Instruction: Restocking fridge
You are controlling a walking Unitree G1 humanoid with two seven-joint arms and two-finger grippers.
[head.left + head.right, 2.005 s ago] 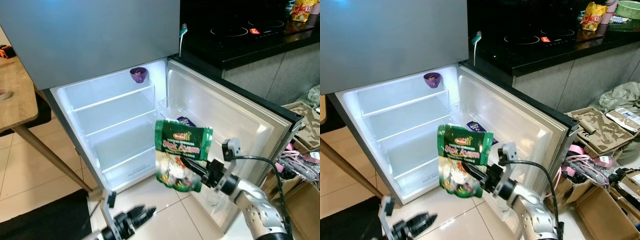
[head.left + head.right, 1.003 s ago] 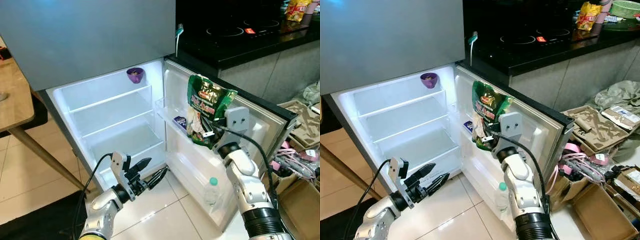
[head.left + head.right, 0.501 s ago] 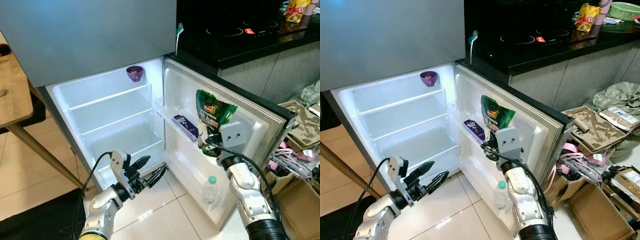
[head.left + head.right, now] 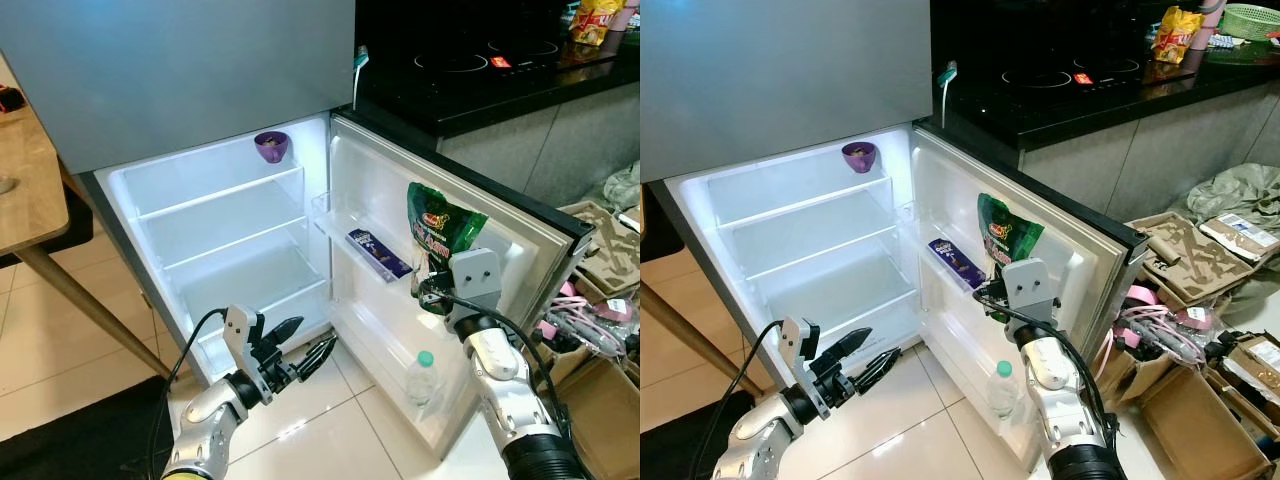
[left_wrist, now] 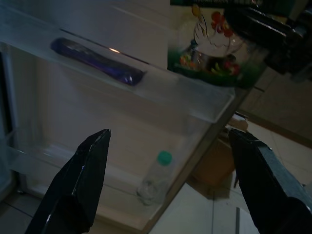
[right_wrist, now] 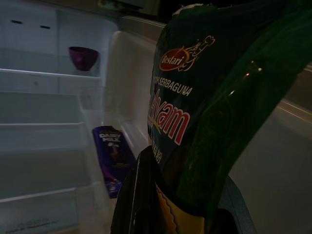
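Green pouch stands upright, long axis vertical, over the door shelf, clamped in my right gripper; my left gripper gapes wide, touching nothing.

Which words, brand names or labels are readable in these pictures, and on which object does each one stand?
"Bestari": red logo on the green foil pouch held by the right gripper.
"SERBAGUNA": small white line under that logo, its start hidden.
"yam": large white letters below, partly hidden.
"DAIRY MILK": purple chocolate bar on the fridge door shelf.
The yellow snack bag on the black counter: print too blurred to read.
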